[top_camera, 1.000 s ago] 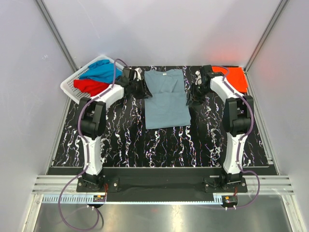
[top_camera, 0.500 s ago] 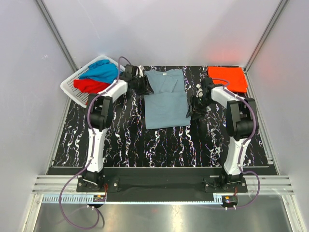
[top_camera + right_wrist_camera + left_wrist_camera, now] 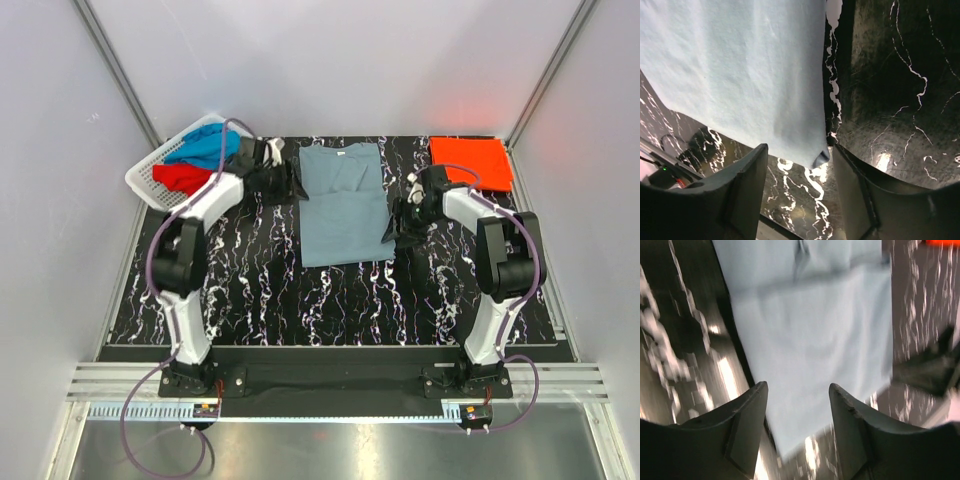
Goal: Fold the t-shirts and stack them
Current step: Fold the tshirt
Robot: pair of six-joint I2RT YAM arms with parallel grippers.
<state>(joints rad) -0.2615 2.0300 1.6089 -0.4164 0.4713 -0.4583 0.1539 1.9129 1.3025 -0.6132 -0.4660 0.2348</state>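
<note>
A dull grey-blue t-shirt (image 3: 342,203) lies flat mid-table with its sleeves folded in; it also fills the left wrist view (image 3: 810,330) and the right wrist view (image 3: 740,70). My left gripper (image 3: 292,180) hovers open at the shirt's upper left edge, nothing between its fingers (image 3: 797,390). At the shirt's right edge my right gripper (image 3: 398,222) stands open above the lower corner (image 3: 799,150), empty. An orange-red t-shirt (image 3: 471,163) lies folded at the back right. Bright blue (image 3: 205,147) and red (image 3: 182,176) t-shirts sit bunched in the basket.
The white slotted basket (image 3: 148,175) stands at the back left corner of the black marbled table (image 3: 260,290). White walls and metal posts close in the table's sides and back.
Both grippers have let go of the grey-blue shirt and opened. The left gripper rose a little, the right one moved down along the shirt's right edge, uncovering the orange-red shirt.
</note>
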